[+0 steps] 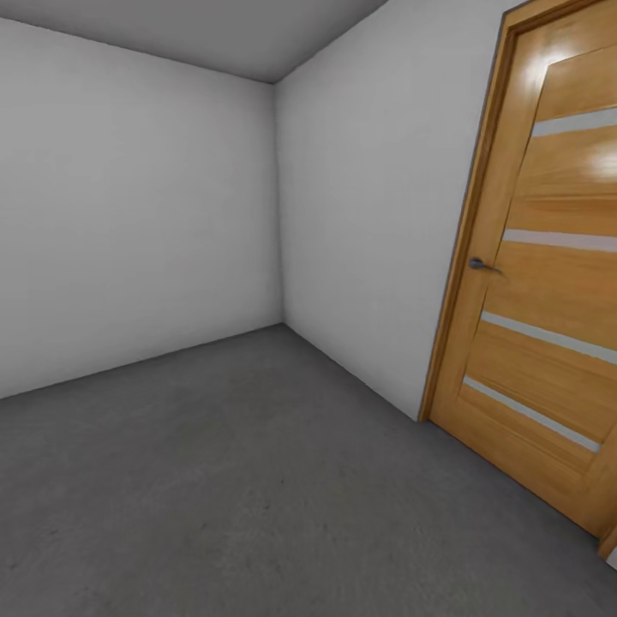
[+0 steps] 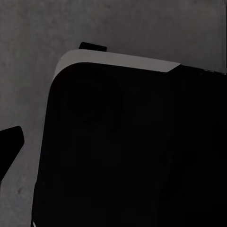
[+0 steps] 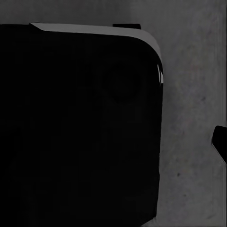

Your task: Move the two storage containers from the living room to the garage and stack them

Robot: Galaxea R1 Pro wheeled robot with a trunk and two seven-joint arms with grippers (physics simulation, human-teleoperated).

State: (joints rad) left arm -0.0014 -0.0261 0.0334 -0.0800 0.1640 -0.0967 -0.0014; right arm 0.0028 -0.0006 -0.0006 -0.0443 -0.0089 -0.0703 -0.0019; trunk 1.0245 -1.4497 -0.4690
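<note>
Robot in the garage: pale grey walls (image 1: 137, 214) meeting at a far corner, dark concrete floor (image 1: 257, 480), wooden door (image 1: 548, 283) with lever handle (image 1: 482, 265) at right. No storage containers in sight here. Wrist views: dark robot body (image 2: 132, 151) over floor; can't tell either claw's state. Judgement: bins are light, thin-walled, likely flexy; grip opposite rims, keep level.

A big matte-black body panel (image 2: 127, 151) with rounded corners and a pale grey bevelled top edge; the right wrist view shows a matching panel (image 3: 75, 127), faint circular embossing.
</note>
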